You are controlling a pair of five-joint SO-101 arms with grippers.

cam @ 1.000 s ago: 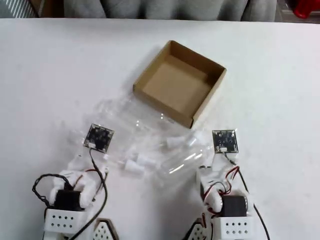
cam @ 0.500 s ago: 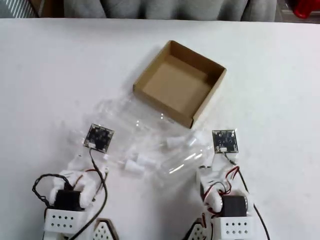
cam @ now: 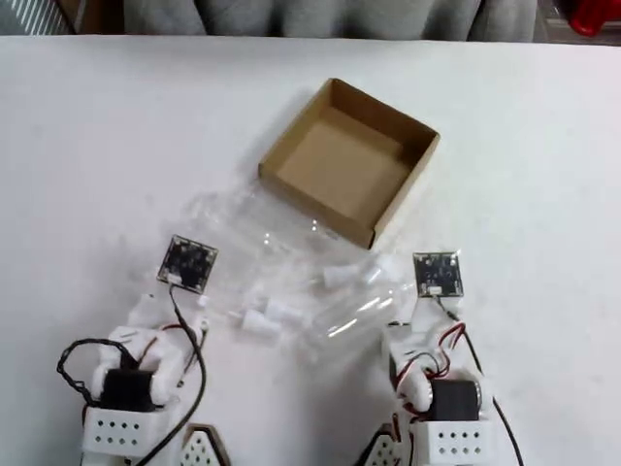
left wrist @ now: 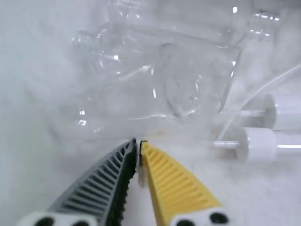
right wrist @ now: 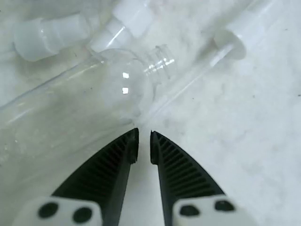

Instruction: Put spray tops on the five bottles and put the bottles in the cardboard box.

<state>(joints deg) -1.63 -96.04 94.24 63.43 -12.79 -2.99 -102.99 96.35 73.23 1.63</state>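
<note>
the clear bottles (cam: pixel 340 311) lie in a heap on the white table (cam: pixel 116 126), just in front of the cardboard box (cam: pixel 320 216), with loose white spray tops (cam: pixel 260 320) among them. the left gripper (left wrist: pixel 139 142) is closed on nothing, its tips just beside a bottle. the right gripper (right wrist: pixel 143 137) is all but closed and also empty.

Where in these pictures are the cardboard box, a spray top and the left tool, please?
Box (cam: pixel 340 163): high view, on its bare floor.
Spray top (left wrist: pixel 256 144): left wrist view, on its white cap.
Left tool (left wrist: pixel 139 143): left wrist view, midway between its fingertips.
</note>
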